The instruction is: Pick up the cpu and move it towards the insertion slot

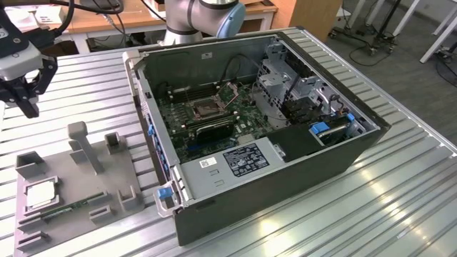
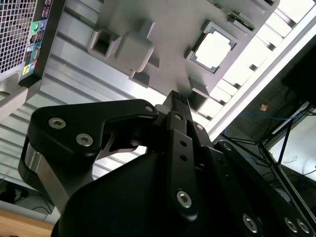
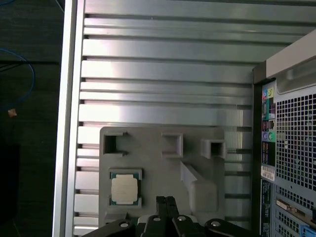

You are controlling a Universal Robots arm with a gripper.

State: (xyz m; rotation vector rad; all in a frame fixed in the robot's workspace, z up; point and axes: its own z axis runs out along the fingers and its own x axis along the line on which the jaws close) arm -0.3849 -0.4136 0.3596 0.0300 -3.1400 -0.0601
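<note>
My hand (image 1: 29,106) hangs above the ribbed metal tabletop (image 1: 93,80), fingers pressed together on nothing and clear of everything below. The cpu (image 1: 40,194) lies flat in its pocket on the grey fixture plate (image 1: 66,176), silver face up. In both wrist views it sits below my fingertips, a little off to one side. The insertion slot (image 1: 205,108) is on the green board inside the open computer case (image 1: 286,176), to the exterior view's right of the fixture, well apart from the cpu.
</note>
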